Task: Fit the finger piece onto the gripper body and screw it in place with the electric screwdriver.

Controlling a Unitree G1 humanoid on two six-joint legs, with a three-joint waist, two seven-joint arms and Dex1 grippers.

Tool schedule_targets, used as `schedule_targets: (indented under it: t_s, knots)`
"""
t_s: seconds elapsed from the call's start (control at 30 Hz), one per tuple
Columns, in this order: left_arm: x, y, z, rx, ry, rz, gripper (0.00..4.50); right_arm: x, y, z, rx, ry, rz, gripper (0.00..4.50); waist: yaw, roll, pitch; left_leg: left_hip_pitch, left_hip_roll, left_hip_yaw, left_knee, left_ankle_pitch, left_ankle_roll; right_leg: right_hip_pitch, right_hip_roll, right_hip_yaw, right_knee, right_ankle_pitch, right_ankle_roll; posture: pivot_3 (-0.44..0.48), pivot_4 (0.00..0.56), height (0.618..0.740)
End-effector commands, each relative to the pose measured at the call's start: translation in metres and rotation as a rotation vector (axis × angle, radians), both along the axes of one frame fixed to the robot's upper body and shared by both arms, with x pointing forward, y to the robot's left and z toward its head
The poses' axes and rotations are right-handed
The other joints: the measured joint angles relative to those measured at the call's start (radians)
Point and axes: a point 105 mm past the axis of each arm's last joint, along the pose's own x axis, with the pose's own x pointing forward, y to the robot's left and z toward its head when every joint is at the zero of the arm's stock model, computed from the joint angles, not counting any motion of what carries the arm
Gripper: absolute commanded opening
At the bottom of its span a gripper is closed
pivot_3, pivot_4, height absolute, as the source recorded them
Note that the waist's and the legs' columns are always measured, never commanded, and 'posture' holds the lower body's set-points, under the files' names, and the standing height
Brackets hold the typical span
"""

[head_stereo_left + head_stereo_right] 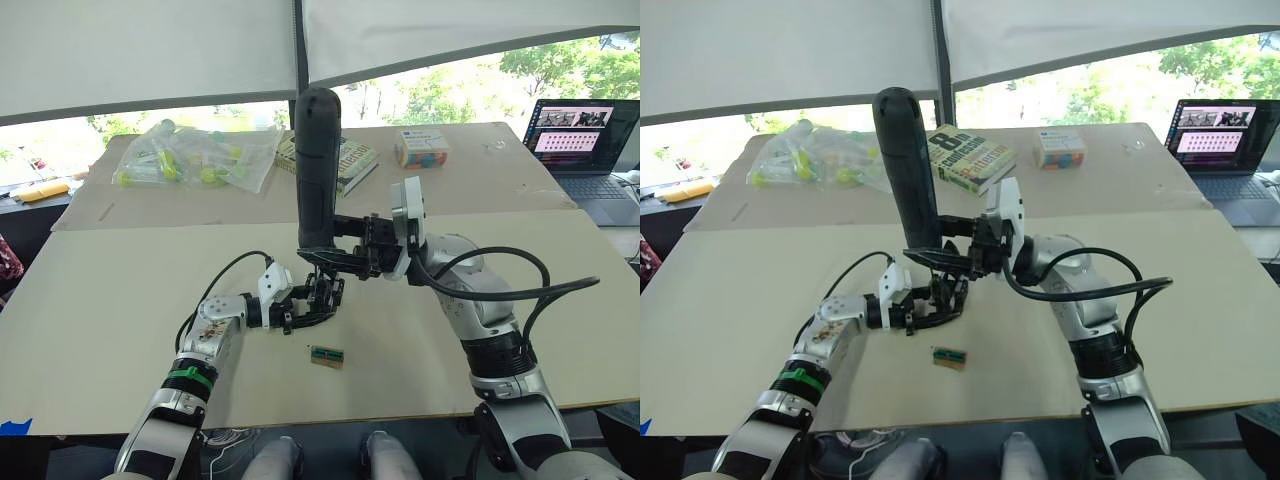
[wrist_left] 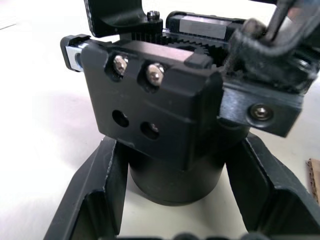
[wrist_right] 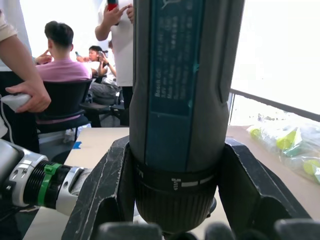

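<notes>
Screwdriver over gripper body
Right gripper (image 1: 335, 252) clamps upright screwdriver (image 1: 317, 165); left gripper (image 1: 305, 305) grips gripper body (image 2: 170, 115) directly beneath.

Both head eyes look forward and down over the beige flat table (image 1: 120, 330), sharing it. Each wrist camera looks along its own fingers, very close.

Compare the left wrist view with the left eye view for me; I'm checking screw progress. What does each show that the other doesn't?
Left wrist view: two silver screws seated in the gripper body, and two bare holes below them.

Left eye view: the electric screwdriver held upright by the right pincer, plus a small green-and-brown block on the table.

Both: the left pincer shut on the gripper body.
</notes>
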Motion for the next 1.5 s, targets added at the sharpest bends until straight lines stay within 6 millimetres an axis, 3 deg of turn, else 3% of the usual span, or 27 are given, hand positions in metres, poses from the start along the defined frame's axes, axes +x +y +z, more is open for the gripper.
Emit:
schedule_targets:
  t_s: [0.03,0.8,1.5]
  knots:
    - [-0.006,-0.005,-0.011,0.024,0.031,-0.023,2.32,-0.009,0.0,0.012,0.023,-0.049,0.02,1.92,0.0,0.0,0.0,0.0,0.0,0.0,0.0,0.0,0.0,0.0,0.0,0.0,0.0,0.0,0.0,0.0,0.15,0.74]
    - [-0.01,-0.007,-0.012,0.016,0.027,-0.018,2.32,-0.011,0.0,0.012,0.024,-0.043,0.042,1.92,-0.001,0.0,0.0,0.0,0.0,0.0,0.0,0.0,0.0,0.0,0.0,0.0,0.0,0.0,0.0,0.0,0.15,0.74]
    - [-0.014,-0.008,-0.014,0.015,0.036,-0.016,2.32,0.0,0.002,0.011,0.004,-0.036,0.02,1.92,-0.001,0.0,0.0,0.0,0.0,0.0,0.0,0.0,0.0,0.0,0.0,0.0,0.0,0.0,0.0,0.0,0.15,0.74]
